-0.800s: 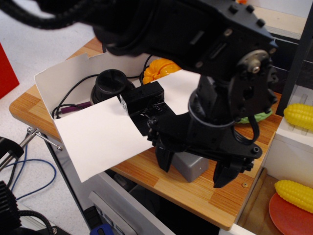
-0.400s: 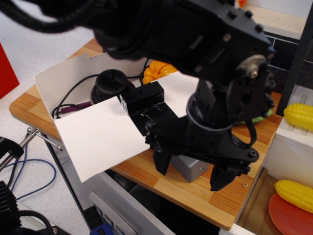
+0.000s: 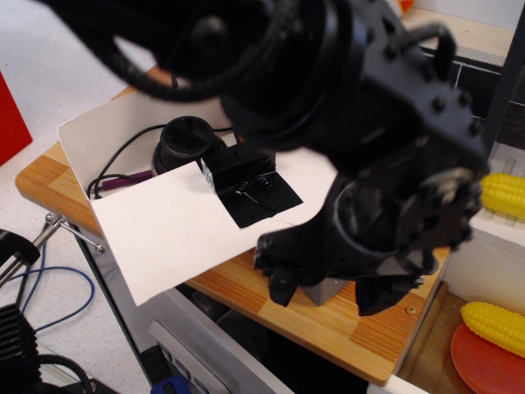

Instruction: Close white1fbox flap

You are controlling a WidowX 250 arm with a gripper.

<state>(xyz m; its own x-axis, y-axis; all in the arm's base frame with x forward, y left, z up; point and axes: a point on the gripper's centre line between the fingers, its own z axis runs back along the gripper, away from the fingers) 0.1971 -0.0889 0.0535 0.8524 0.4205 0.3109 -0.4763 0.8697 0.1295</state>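
Observation:
The white1fbox [image 3: 102,135] stands open on the left part of the wooden table [image 3: 328,328]. Its printing does not show from here. Inside it lie a round black object [image 3: 187,139], black cables and a black device [image 3: 239,168]. The flap [image 3: 168,234], plain white face up, lies folded outward over the table's front edge. My black gripper [image 3: 326,300] hangs right of the flap with its jaws spread apart. The fingers [image 3: 280,289] straddle a small grey block [image 3: 326,290] and grip nothing. My arm hides the box's right side.
Yellow corn [image 3: 502,193] lies on a white shelf at right. Another cob [image 3: 492,324] lies on a red plate [image 3: 484,361] below. A red object [image 3: 12,115] is at the left edge. Blue and black cables [image 3: 49,283] hang below the table's left.
My arm has swung forward and to the right, now covering the orange object behind the box. The gripper stays spread around the grey block. The flap has not moved.

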